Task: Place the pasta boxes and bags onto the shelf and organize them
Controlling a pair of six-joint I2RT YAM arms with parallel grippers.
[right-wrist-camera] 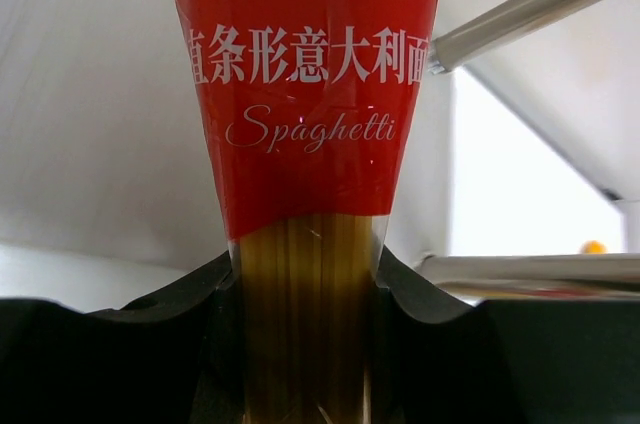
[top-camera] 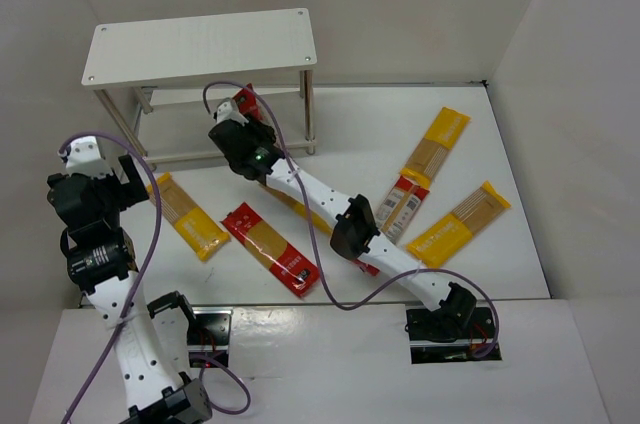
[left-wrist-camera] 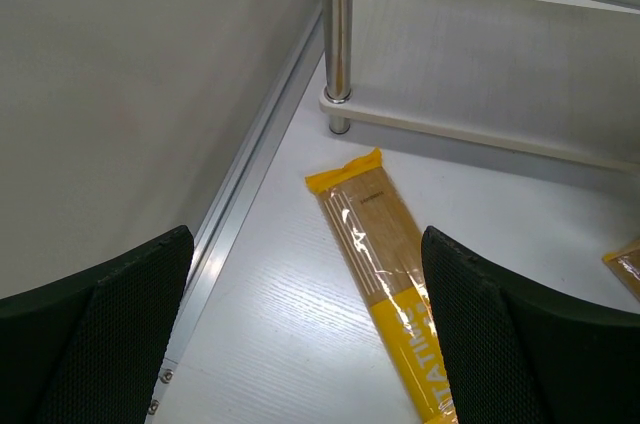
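Right jaws pinch red pack (right-wrist-camera: pixel 305 94) at window.

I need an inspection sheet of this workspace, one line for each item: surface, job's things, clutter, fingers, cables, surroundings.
Surface: white table, no spill seen.
Job's things: white shelf, top board bare; red pack held close to the shelf rails; yellow pack flat below the left arm; other packs flat on the table, one partly under the right arm.
Clutter: nothing seen.
Fingers: left fingers open, touching nothing; right fingers shut on the red pack.
Cables: purple cables loop along both arms, one loop beside a shelf leg.
Surroundings: white walls on three sides.
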